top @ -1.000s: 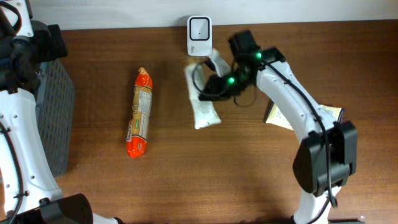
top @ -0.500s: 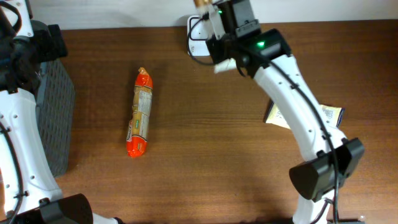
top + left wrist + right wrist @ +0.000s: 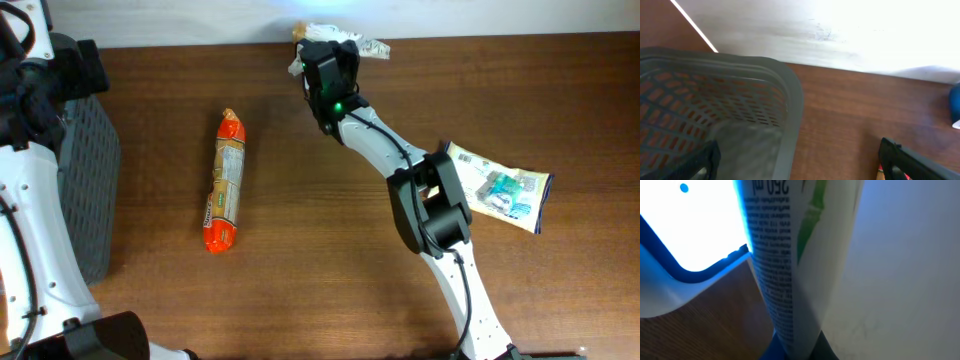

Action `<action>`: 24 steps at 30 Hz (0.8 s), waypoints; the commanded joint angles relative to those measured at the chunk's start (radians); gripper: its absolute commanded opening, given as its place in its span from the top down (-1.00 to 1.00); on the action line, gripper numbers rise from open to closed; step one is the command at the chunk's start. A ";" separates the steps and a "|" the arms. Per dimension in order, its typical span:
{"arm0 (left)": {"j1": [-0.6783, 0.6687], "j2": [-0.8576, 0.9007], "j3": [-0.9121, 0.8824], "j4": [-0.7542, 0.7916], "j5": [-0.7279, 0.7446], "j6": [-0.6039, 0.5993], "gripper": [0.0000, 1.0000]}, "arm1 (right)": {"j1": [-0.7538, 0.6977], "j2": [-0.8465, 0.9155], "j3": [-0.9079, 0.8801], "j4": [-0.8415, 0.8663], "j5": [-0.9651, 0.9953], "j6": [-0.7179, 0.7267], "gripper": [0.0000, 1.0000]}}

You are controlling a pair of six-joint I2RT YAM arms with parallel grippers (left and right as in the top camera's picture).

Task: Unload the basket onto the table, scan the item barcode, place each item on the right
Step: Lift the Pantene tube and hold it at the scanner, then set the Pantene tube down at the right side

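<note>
My right gripper (image 3: 327, 62) reaches to the table's back edge and is shut on a white pouch (image 3: 338, 38). Seen from the right wrist, the pouch (image 3: 795, 255) stands up between the jaws, small black print and a green mark facing the camera. Right beside it is the white scanner (image 3: 685, 240), its face glowing and edged in blue. From overhead the scanner is hidden under the arm and pouch. My left gripper (image 3: 800, 170) hangs open over the rim of a grey basket (image 3: 790, 100), nothing between its fingers.
An orange-ended snack roll (image 3: 225, 180) lies left of centre. A flat packet with green and blue print (image 3: 500, 185) lies at the right. The grey mesh basket (image 3: 92, 190) stands at the left edge, by the left arm.
The right arm lifted the white pouch off the table and carried it back over the scanner. The packet at the right is now uncovered. The left arm has not moved.
</note>
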 commanded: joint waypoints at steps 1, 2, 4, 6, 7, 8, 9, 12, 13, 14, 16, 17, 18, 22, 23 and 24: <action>0.001 -0.015 0.011 0.001 0.003 0.013 -0.98 | -0.003 -0.015 0.029 0.018 0.032 -0.003 0.92; 0.001 -0.015 0.011 0.001 0.003 0.013 -0.98 | -0.003 -0.014 0.029 0.018 0.032 -0.003 0.92; 0.001 -0.015 0.011 0.001 0.003 0.013 -0.98 | 0.001 -0.014 0.029 0.019 0.032 -0.003 0.92; 0.001 -0.015 0.011 0.001 0.003 0.013 -0.98 | 0.007 -0.024 0.029 0.019 0.033 0.028 0.92; 0.001 -0.015 0.011 0.001 0.003 0.013 -0.98 | 0.011 -0.040 0.029 0.018 0.033 0.085 0.92; 0.001 -0.015 0.011 0.001 0.003 0.013 -0.98 | 0.014 -0.066 0.029 0.018 0.034 0.137 0.92; 0.001 -0.015 0.011 0.001 0.003 0.013 -0.98 | 0.018 -0.099 0.029 0.017 0.037 0.174 0.92; 0.001 -0.015 0.011 0.001 0.003 0.013 -0.98 | 0.034 -0.236 0.029 -0.211 -0.017 0.337 0.92; 0.001 -0.015 0.011 0.001 0.003 0.013 -0.98 | 0.043 -0.311 0.029 -0.390 -0.103 0.431 0.92; 0.001 -0.015 0.011 0.001 0.003 0.013 -0.98 | 0.052 -0.369 0.029 -0.526 -0.190 0.518 0.92; 0.001 -0.015 0.011 0.001 0.003 0.013 -0.99 | 0.065 -0.486 0.029 -0.810 -0.306 0.878 0.92; 0.001 -0.015 0.011 0.001 0.003 0.013 -0.98 | 0.063 -0.512 0.029 -0.912 -0.335 1.054 0.92; 0.001 -0.015 0.011 0.001 0.003 0.013 -0.98 | 0.052 -0.534 0.029 -1.041 -0.388 1.239 0.92; 0.001 -0.015 0.011 0.001 0.003 0.013 -0.98 | -0.085 -0.480 -0.017 -1.469 -0.722 1.498 0.92; 0.001 -0.015 0.011 0.001 0.003 0.013 -0.99 | -0.122 -0.473 -0.104 -1.466 -0.761 1.498 0.92; 0.001 -0.015 0.011 0.001 0.003 0.013 -0.98 | -0.149 -0.472 -0.178 -1.450 -0.774 1.498 0.92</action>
